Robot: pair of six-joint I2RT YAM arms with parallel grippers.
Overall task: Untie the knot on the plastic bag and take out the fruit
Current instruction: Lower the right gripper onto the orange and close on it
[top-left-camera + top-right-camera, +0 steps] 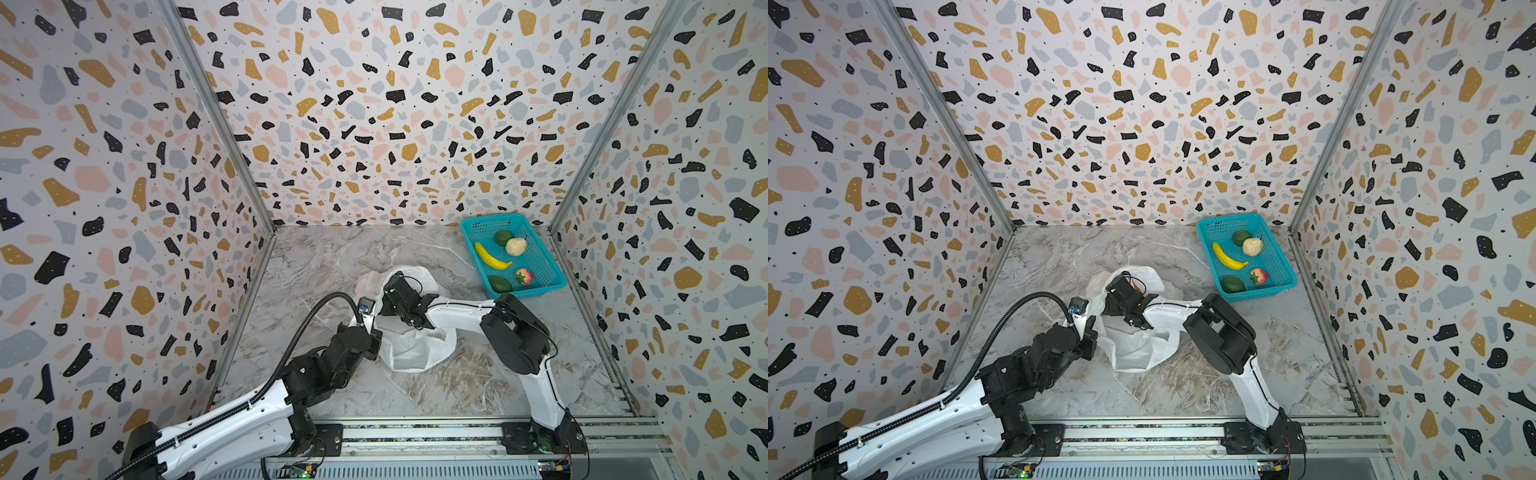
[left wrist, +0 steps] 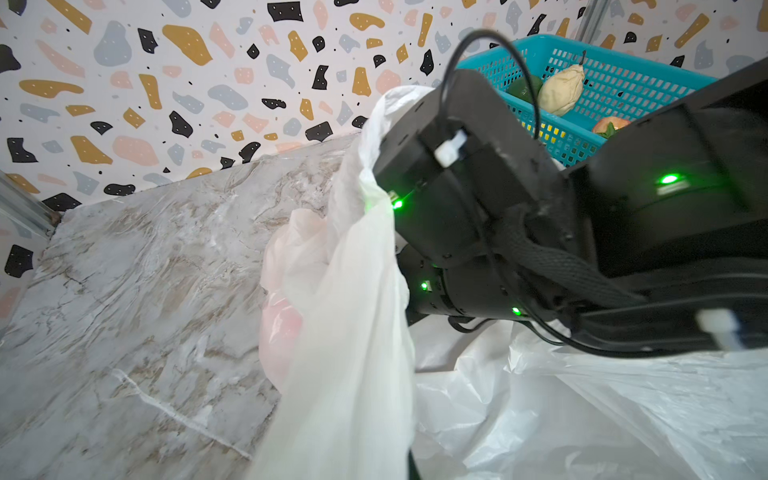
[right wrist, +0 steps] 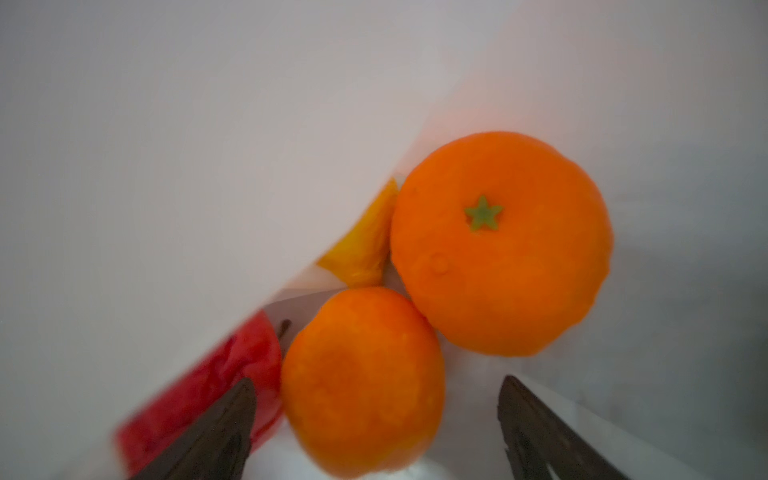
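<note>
- The thin translucent white plastic bag [image 1: 415, 349] lies mid-table with its mouth gaping. No knot is seen, so untying is judged done and fruit removal is in hand.
- The left gripper [image 1: 367, 322] is pressed together on the bag's left rim, which is held up.
- The right gripper [image 3: 374, 384] is set inside the bag, jaws spread either side of the smaller orange toy fruit [image 3: 357, 345] and not yet closed.
- Next, a close on that orange is called for, then a lift clear, likely towards the teal mesh basket [image 1: 519, 222] at far right.
</note>
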